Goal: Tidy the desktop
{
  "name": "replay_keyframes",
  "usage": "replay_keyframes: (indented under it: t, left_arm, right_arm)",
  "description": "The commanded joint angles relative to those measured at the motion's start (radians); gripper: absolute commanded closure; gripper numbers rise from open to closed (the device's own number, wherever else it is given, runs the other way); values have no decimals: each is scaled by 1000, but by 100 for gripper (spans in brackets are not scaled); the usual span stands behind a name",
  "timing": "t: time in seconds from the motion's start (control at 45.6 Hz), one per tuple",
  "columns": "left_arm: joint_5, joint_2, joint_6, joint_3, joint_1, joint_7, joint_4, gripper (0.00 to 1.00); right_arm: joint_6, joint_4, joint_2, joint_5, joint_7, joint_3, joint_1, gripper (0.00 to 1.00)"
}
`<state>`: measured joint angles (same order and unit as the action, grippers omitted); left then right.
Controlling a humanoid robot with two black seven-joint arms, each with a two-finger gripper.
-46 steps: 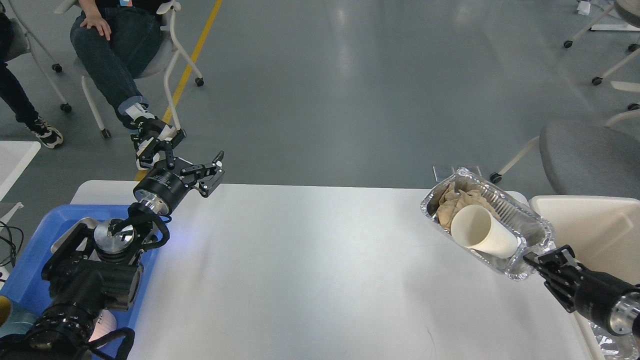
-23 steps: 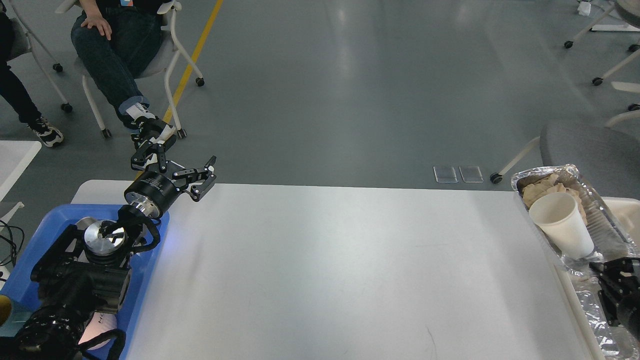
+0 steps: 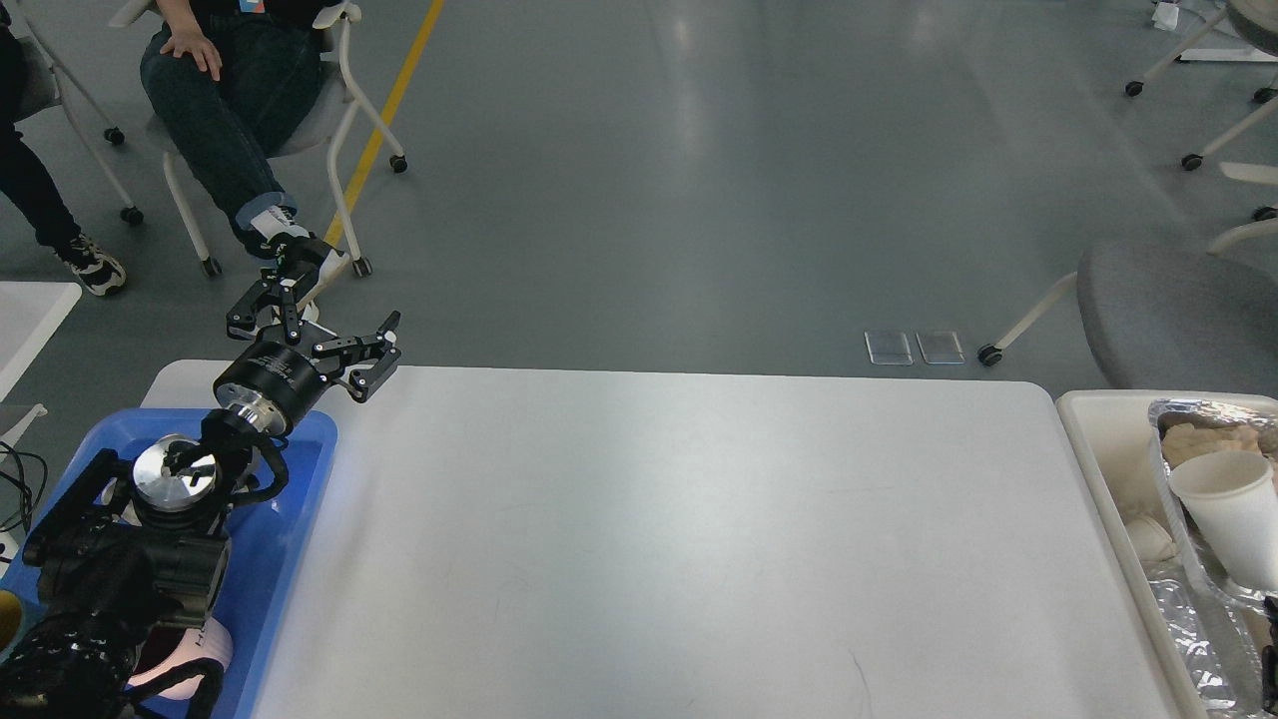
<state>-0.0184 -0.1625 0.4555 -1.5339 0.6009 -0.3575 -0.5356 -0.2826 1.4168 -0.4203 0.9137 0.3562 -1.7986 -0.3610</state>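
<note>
While raised, left pincer (image 3: 318,318) agape.

I have carried the foil tray (image 3: 1198,469) with its cup (image 3: 1230,514) off the desktop (image 3: 679,539) toward 3 o'clock, over the bin (image 3: 1098,439). My right gripper has nearly left view at 4 o'clock. My left gripper (image 3: 319,320), fingers spread, has drifted toward 9 o'clock.

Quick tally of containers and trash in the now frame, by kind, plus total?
Blue tray: 1
Cream-white bin: 1
Foil trays: 2
White paper cup: 1
Crumpled brown paper: 1, maybe more, partly hidden
Total: at least 6
One foil tray, the cup and paper sit over the bin, off the desktop.
</note>
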Motion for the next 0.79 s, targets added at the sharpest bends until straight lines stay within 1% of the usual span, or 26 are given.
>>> replay_keyframes:
  t: [0.0, 0.351, 0.505, 0.571, 0.614, 0.724, 0.768]
  left_arm:
    - [0, -17, -1, 0, -1, 0, 0, 3]
    - [0, -60, -1, 0, -18, 0, 0, 3]
    - [0, -75, 0, 1, -27, -1, 0, 3]
    - [0, -78, 0, 1, -26, -3, 0, 3]
    - [0, -78, 0, 1, -24, -3, 0, 3]
    - [0, -80, -1, 1, -21, -3, 0, 3]
    - [0, -83, -1, 1, -19, -3, 0, 3]
  right_arm:
    - [-18, -50, 6, 1, -2, -2, 20, 100]
    - [-18, -217, 5, -1, -5, -4, 129, 100]
    - [-20, -256, -3, 1, -5, -4, 163, 100]
    - [-20, -256, -5, 1, -5, -7, 163, 88]
    - [-20, -254, -5, 1, -5, -7, 162, 84]
    - [-21, -242, 0, 1, -13, -10, 152, 81]
    - [-21, -237, 3, 1, -13, -10, 151, 78]
